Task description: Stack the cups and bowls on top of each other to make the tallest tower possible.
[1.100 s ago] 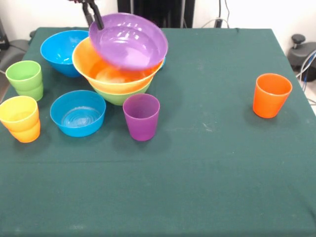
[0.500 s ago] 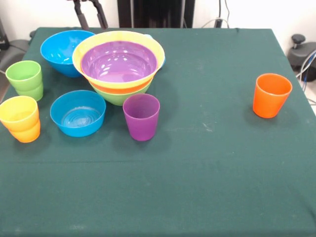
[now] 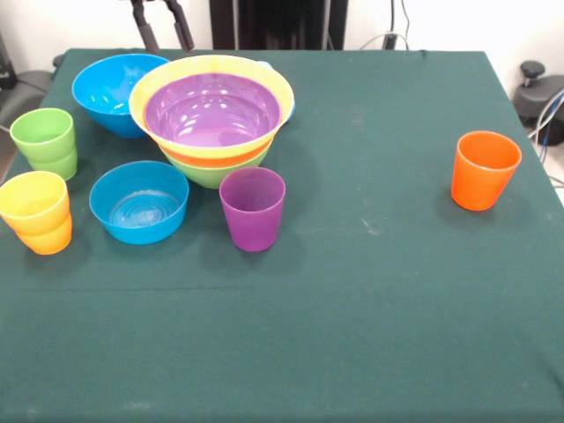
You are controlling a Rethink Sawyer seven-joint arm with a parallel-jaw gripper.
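Note:
The tower stands at the back left: a lime green bowl [image 3: 210, 173] at the bottom, an orange bowl nested in it, the big yellow bowl in the orange one, and the purple bowl [image 3: 211, 113] lying level inside the yellow one. My gripper [image 3: 161, 25] hangs at the top edge, just behind the tower, open and holding nothing. A big blue bowl [image 3: 107, 90] sits left of the tower and a smaller blue bowl [image 3: 139, 203] in front of it. A purple cup [image 3: 252, 210] stands before the tower. The green cup [image 3: 44, 142] and yellow cup [image 3: 35, 211] stand at the left edge, and the orange cup [image 3: 483, 170] far right.
The green cloth table [image 3: 352, 291] stretches wide between the purple cup and the orange cup and across the whole front. A sliver of light blue [image 3: 288, 107] peeks from behind the yellow bowl. Cables and dark equipment lie beyond the table's far edge.
A second ago the purple bowl hung tilted from my gripper above the yellow bowl. It now rests inside the yellow bowl, and my gripper has let go and risen.

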